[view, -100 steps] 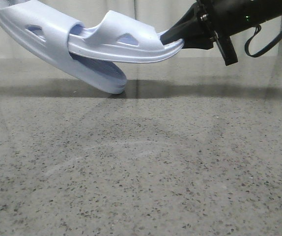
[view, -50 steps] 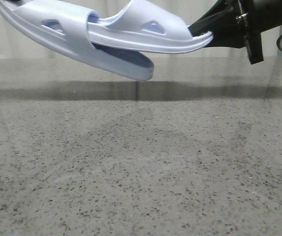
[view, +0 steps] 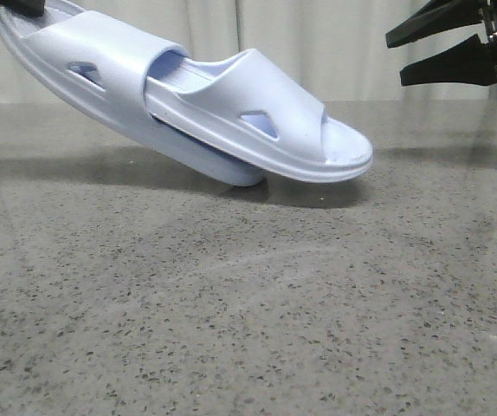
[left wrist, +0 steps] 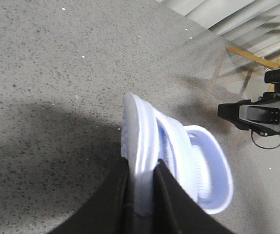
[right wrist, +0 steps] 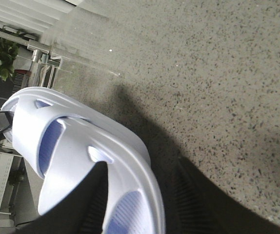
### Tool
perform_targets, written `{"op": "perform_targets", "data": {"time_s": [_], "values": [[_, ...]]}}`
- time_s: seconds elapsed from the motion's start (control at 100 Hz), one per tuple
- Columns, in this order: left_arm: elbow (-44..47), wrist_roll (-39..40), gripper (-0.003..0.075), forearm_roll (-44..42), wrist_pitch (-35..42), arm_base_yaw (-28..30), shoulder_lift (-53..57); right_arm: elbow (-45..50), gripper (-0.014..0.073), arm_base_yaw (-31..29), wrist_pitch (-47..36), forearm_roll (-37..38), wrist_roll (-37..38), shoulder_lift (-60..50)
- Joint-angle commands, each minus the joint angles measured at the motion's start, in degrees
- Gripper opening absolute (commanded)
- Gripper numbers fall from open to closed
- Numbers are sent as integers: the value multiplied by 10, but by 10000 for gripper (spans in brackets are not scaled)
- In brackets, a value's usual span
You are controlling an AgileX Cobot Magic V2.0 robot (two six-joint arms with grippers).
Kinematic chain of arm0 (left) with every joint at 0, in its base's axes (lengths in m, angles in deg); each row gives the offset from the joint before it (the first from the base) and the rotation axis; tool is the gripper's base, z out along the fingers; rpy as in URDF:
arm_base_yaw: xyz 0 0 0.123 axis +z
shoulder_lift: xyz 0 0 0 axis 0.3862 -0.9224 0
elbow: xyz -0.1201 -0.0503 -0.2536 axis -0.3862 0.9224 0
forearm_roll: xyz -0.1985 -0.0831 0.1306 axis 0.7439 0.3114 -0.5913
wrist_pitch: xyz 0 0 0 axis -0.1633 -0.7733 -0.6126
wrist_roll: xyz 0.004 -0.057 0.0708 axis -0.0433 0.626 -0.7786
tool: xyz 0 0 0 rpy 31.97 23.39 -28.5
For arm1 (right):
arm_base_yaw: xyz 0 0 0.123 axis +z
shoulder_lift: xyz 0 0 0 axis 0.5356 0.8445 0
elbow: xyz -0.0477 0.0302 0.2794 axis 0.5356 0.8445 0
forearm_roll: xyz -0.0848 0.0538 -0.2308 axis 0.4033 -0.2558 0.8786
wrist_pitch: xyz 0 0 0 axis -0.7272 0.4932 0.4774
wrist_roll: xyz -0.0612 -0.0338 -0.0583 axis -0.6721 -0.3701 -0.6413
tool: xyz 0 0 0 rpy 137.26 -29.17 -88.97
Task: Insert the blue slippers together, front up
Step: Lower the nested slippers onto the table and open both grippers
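The two pale blue slippers are nested in the front view: one slipper is pushed under the strap of the other slipper, toes pointing right and down, just above the table. My left gripper at the top left is shut on the outer slipper's heel; the left wrist view shows its fingers clamped on the sole edge. My right gripper is open and empty, up to the right, apart from the slippers. In the right wrist view the pair lies beyond its spread fingers.
The speckled grey table carries the slippers' shadow. A pale curtain hangs behind the table. The right arm shows in the left wrist view, with a wooden frame behind it.
My right gripper has let go of the inner slipper's toe, opened and drawn back to the right. The nested pair has tipped toe-down, hanging from my left gripper.
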Motion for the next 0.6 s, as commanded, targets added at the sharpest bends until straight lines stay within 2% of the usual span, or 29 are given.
{"op": "perform_targets", "data": {"time_s": [0.0,0.2,0.31,0.38,0.47,0.59], "values": [[-14,-7,15,48,-2,-17,9,-17,276,-4,73,-26,-2,-31],[-14,-46,16,47,62,-69,-5,-17,276,-6,73,1,1,-33],[-14,-90,18,44,90,-73,-7,-17,276,-11,73,4,1,-40],[-14,-118,45,32,102,-73,-7,-17,276,-16,73,5,1,-46],[-14,-133,145,13,119,-73,-7,-17,276,-24,73,5,1,-51],[-14,-135,372,-12,142,-73,-7,-17,276,-32,73,6,1,-56]]}}
